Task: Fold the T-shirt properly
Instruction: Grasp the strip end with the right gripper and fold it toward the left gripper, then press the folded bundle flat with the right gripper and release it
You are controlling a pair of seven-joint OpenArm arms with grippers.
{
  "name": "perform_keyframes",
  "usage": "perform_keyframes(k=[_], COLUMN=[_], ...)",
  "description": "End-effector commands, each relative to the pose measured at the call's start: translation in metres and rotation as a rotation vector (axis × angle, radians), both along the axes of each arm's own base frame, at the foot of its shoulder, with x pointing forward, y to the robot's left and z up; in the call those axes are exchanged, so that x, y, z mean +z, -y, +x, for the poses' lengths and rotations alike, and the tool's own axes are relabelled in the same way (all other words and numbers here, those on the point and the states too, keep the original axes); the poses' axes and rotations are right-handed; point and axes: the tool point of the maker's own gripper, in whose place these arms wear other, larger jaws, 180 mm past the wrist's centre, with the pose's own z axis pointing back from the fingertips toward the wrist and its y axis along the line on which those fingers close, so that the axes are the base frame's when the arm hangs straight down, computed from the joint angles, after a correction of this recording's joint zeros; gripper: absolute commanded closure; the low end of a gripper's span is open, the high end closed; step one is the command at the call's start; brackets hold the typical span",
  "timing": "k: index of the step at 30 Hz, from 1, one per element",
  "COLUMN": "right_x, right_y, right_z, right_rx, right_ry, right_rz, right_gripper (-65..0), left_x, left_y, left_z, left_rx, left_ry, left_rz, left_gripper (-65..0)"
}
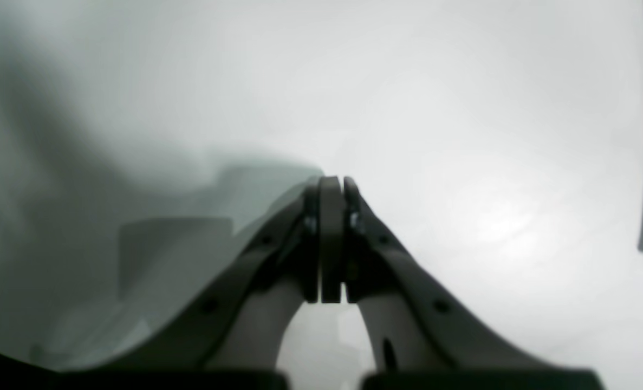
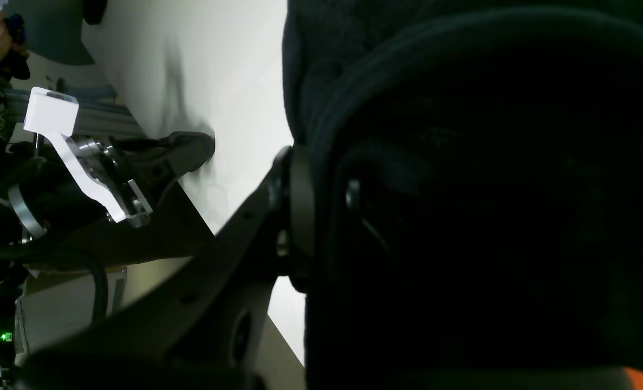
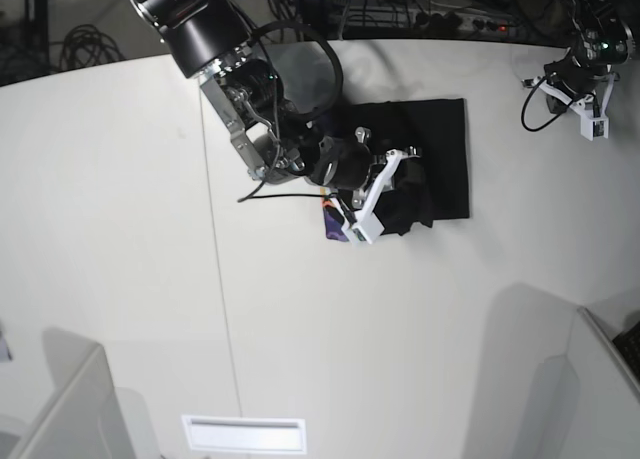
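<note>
The right fingers (image 2: 299, 211) are clamped on a thick fold of the T-shirt (image 3: 430, 159); in the right wrist view one finger shows along the cloth's edge and the other is buried in black fabric that fills most of that picture. The left fingers (image 1: 332, 187) are pressed together on nothing, hovering over bare white bench (image 1: 489, 135). In the base view the left arm (image 3: 585, 59) sits at the far corner, well apart from the shirt.

The T-shirt lies on the bench (image 3: 120, 229) near its far edge, already folded into a compact dark rectangle, with a rumpled lump where the right arm (image 3: 300, 149) holds it. A sliver of orange and purple print (image 3: 330, 219) peeks out at the near edge of that lump.

The risk I see is a one-handed fold: with only the right side gripped and nothing pinning the rest, pulling the cloth could drag the whole stack across the bench or bunch the layers. A bulky grasp may also release unevenly and leave a crooked edge.

Only the base view shows the shirt's outline and both arms' positions. Only the right wrist view shows how deep the cloth sits in the grip, and it also catches the left arm across the bench. The left wrist view confirms those fingers hold nothing.
</note>
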Motion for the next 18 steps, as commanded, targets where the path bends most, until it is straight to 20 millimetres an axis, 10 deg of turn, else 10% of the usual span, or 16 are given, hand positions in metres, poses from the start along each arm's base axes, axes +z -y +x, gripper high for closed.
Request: perform_keyframes(k=[1,6,18], right_x=[0.018,0.020,0.028], right_y=[-0.007,-0.009,-0.022], right_z=[0.008,0.008,0.005], right_rx=[-0.002,-0.006,0.010], right_ry=[0.035,0.033,0.035], right_rz=[0.048,0.060,0.083], right_gripper=[-6.6,-32.1,-26.4], left_x=[0.008,0.008,0.008], left_y=[-0.005,-0.005,-0.005], left_z=[0.004,0.004,0.005], left_rx=[-0.008,-0.008,-0.006], left_ry=[0.024,0.024,0.023], left_rz=[0.019,0.019,0.017], left_gripper=[0.0,0.0,0.0])
